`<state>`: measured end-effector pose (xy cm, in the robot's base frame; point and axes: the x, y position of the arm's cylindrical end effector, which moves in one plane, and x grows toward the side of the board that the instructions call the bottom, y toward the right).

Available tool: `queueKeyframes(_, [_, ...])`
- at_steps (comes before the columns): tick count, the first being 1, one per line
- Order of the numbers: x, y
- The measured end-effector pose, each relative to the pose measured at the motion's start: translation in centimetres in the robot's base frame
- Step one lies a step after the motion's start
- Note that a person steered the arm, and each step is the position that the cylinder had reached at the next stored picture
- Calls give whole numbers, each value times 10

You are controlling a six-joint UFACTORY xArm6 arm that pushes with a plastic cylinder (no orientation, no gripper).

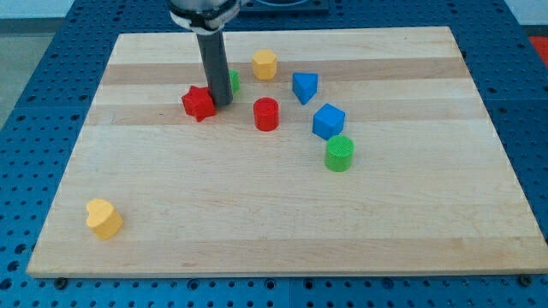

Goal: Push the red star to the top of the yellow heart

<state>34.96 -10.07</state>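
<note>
A straight dark grey rod under a silvery grey mount, ending in my tip (222, 103).

A single camera looks down at a slant from the near edge of the wooden worktop (282, 231), taking in the whole board, with the rod entering from the view's top.

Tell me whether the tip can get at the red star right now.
Probably yes: my tip sits right beside the red star, on the view's right of it, with nothing between them.
</note>
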Motion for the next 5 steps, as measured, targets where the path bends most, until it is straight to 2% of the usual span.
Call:
queueKeyframes(2, [0, -16])
queueKeyframes(5, [35, -97])
